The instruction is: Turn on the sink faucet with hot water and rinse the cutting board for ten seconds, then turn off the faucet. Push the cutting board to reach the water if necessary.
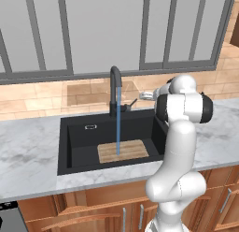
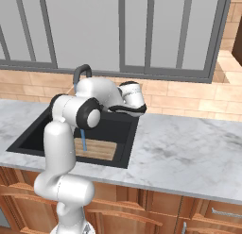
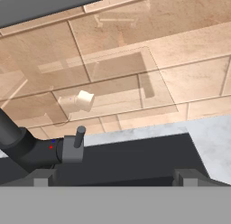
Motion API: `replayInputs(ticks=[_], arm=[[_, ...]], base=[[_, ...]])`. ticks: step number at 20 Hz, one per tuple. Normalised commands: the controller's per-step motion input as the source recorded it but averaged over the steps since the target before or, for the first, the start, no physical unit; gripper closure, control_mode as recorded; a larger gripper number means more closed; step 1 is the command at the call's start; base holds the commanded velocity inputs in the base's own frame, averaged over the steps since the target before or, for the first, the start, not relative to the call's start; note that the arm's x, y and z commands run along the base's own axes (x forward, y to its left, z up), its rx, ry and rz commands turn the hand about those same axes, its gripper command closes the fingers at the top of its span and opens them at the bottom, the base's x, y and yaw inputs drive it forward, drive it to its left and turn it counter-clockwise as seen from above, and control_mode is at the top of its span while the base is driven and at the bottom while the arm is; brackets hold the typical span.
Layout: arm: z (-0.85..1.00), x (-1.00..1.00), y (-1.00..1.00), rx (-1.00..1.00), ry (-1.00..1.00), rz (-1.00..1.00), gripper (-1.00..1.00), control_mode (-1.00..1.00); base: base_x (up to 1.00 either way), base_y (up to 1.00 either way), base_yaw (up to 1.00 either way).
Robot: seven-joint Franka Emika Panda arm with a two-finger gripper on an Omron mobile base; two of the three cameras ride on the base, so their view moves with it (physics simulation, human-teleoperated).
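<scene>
A tall matte black gooseneck faucet (image 1: 115, 90) stands at the middle of the back edge of the large rectangular black sink (image 1: 79, 142), which is sunk into a white-grey marble counter (image 1: 28, 142). A thin straight stream of translucent blue water (image 1: 118, 121) falls from the spout and lands on the flat light-brown wooden cutting board (image 1: 123, 151). The board lies flat on the sink floor, toward the front wall and a little right of centre, with the stream striking it near its middle. A small silver overflow plate (image 1: 90, 126) sits on the sink's back wall, left of the faucet.

The white arm reaches over the right rim of the sink, and its two-finger gripper (image 1: 144, 95) hangs just right of the faucet's small side lever (image 1: 131, 104), close to it but with a gap between them. Seen from the hand, the two dark fingertips (image 3: 44, 177) stand wide apart with nothing between them, and the lever's stubby handle (image 3: 79, 136) rises just above the left one. Behind the counter runs a tan tiled backsplash (image 1: 42, 96) under grey-framed windows (image 1: 70, 34).
</scene>
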Motion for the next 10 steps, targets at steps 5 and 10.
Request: replayInputs(ticks=[5,10], arm=[[0.00,0.01,0.00,0.00,0.00,0.00,-1.00,-1.00],[-0.11,0.12,0.00,0.00,0.00,0.00,-1.00,-1.00]], base=[[0.00,0.00,0.00],[0.00,0.00,0.00]])
